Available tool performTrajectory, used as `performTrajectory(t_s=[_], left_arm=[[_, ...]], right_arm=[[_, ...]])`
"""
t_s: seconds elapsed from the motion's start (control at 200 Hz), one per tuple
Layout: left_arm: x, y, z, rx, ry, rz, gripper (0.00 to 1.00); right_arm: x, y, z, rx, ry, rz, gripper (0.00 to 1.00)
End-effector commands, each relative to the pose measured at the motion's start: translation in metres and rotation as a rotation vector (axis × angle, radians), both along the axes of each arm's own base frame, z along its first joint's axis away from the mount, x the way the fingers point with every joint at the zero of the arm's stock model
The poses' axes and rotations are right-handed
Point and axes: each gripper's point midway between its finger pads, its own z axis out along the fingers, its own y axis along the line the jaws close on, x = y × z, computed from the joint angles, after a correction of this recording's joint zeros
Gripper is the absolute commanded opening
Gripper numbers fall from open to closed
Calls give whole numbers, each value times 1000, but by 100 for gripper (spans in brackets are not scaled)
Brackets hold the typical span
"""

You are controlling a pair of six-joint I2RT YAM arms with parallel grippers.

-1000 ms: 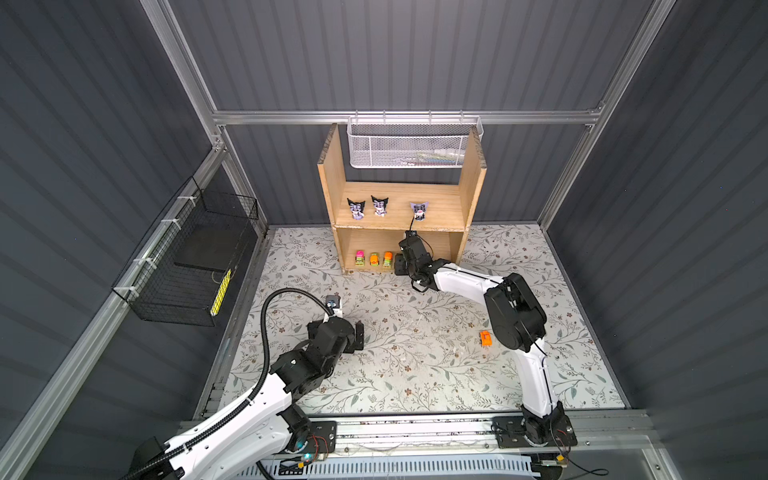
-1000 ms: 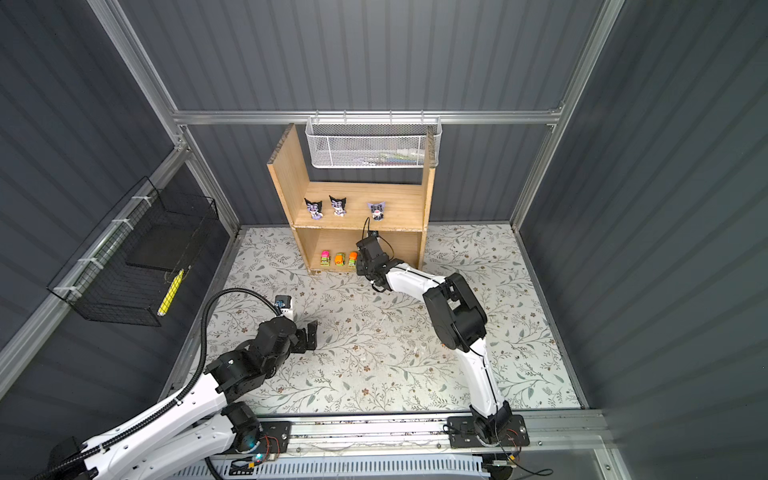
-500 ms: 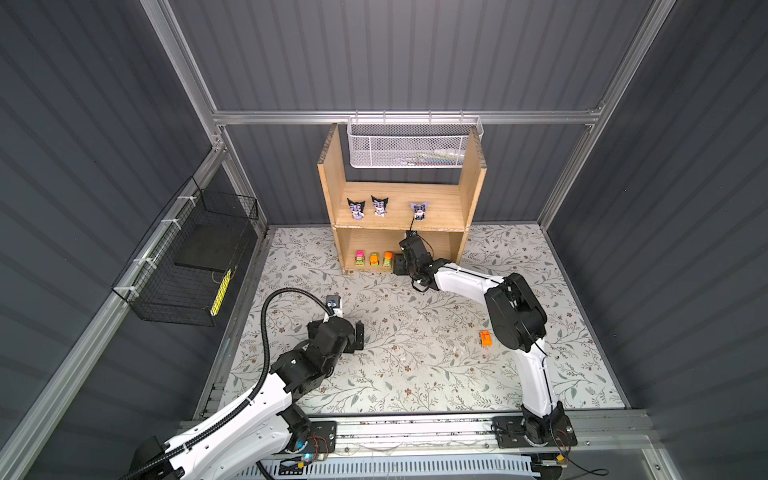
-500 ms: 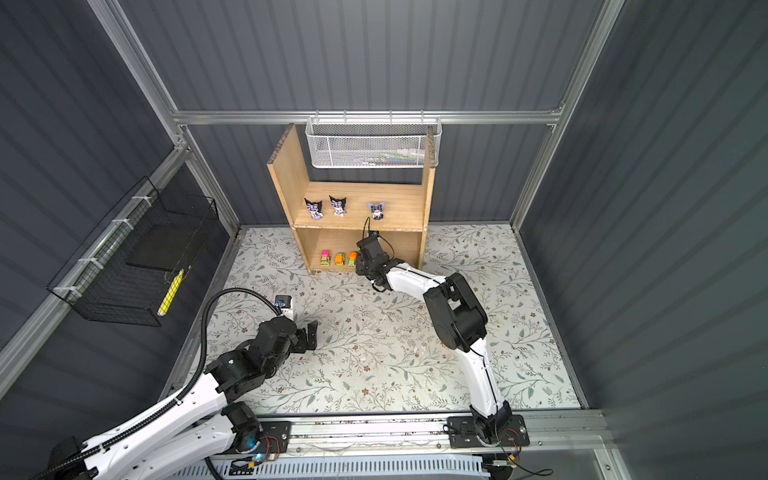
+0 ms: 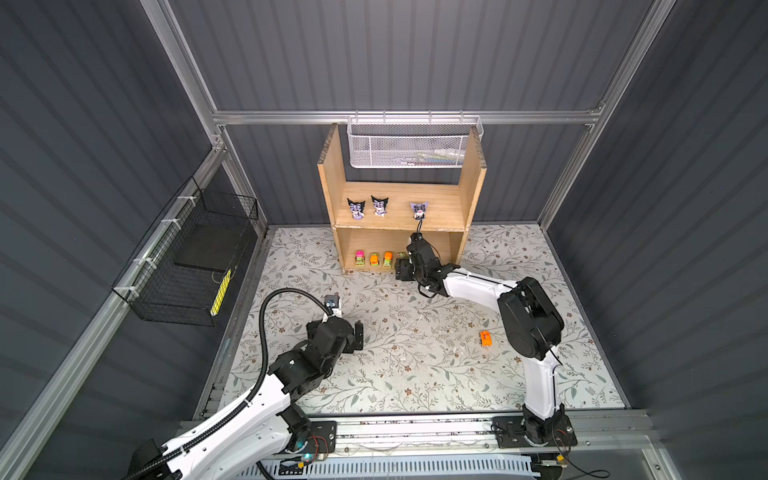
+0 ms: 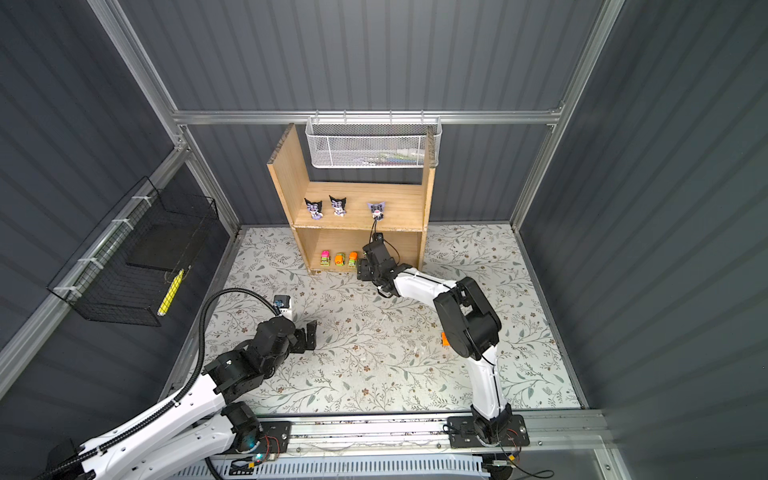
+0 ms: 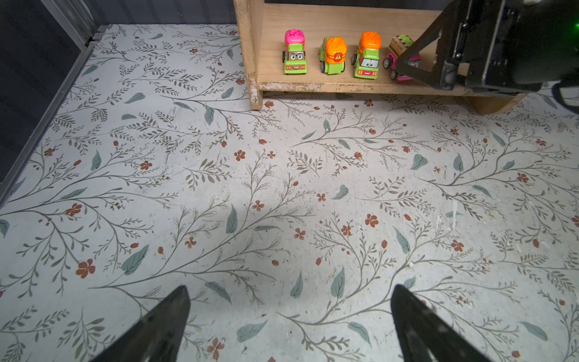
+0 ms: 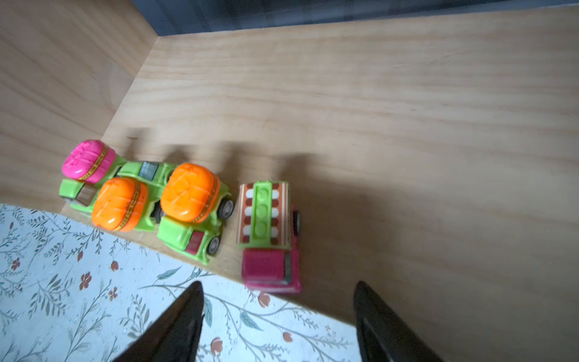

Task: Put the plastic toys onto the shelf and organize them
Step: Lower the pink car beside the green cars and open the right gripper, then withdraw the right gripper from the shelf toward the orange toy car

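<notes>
Three toy cars (image 7: pixel 333 56) are lime-green with orange or pink tops.

Three figurines (image 5: pixel 357 208), five toy cars (image 5: pixel 374 259) — one shelf (image 5: pixel 332 187), two baskets (image 5: pixel 411 145)

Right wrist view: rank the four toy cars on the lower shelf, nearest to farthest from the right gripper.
From the right gripper:
1. Pink toy truck with striped green roof, directly ahead of the open jaws.
2. Lime-green truck with orange drum, next to it.
3. Second orange-drum truck, further along the row.
4. Pink-drum truck, at the row's far end.
</notes>
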Motion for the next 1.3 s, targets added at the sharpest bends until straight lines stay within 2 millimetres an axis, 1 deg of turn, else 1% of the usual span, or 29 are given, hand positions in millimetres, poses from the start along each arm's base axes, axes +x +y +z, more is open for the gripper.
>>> performTrajectory(t_s=[0.0, 0.13, 0.22, 0.35, 0.42, 0.51, 0.625, 0.685, 0.781, 0.871, 1.006, 1.071, 1.091, 1.111, 1.196, 1.296], left_arm=[[-4, -2, 10, -42, 0, -2, 100], [-9, -1, 10, -79, 6, -4, 100], [-12, 0, 10, -112, 6, 2, 100], [-17, -1, 5, -153, 25, 1, 100], [-19, -3, 1, -177, 38, -5, 100], [-22, -9, -3, -211, 53, -28, 100], [-22, -21, -7, -260, 67, -60, 100], [-21, -29, -10, -284, 80, -80, 100], [-18, -44, -15, -316, 106, -105, 100], [-16, -60, -18, -335, 123, -134, 100], [-19, -90, -21, -321, 136, -197, 100], [-23, -107, -24, -303, 138, -232, 100], [-24, -112, -25, -298, 138, -241, 100], [-25, -116, -25, -293, 139, -251, 100], [-32, -137, -29, -276, 145, -294, 100], [-40, -155, -32, -252, 144, -335, 100]], right_arm=[[-9, 0, 12, 44, -17, 21, 74], [-25, -3, 12, 61, 4, 38, 76], [-39, -5, 14, 76, 17, 51, 76], [-68, -11, 13, 67, 25, 72, 77], [-85, -16, 16, 62, 21, 81, 77], [-106, -28, 22, 63, 11, 87, 77], [-129, -53, 23, 44, 4, 68, 78], [-139, -67, 24, 31, -8, 49, 78], [-154, -96, 18, -7, -12, -9, 78], [-166, -125, 8, -52, 1, -90, 80], [-183, -161, -9, -71, 37, -188, 83], [-191, -174, -15, -71, 49, -231, 85], [-194, -179, -20, -81, 59, -243, 85], [-196, -182, -15, -65, 44, -254, 86], [-206, -196, -21, -72, 54, -294, 87], [-214, -210, -25, -75, 54, -333, 89]])
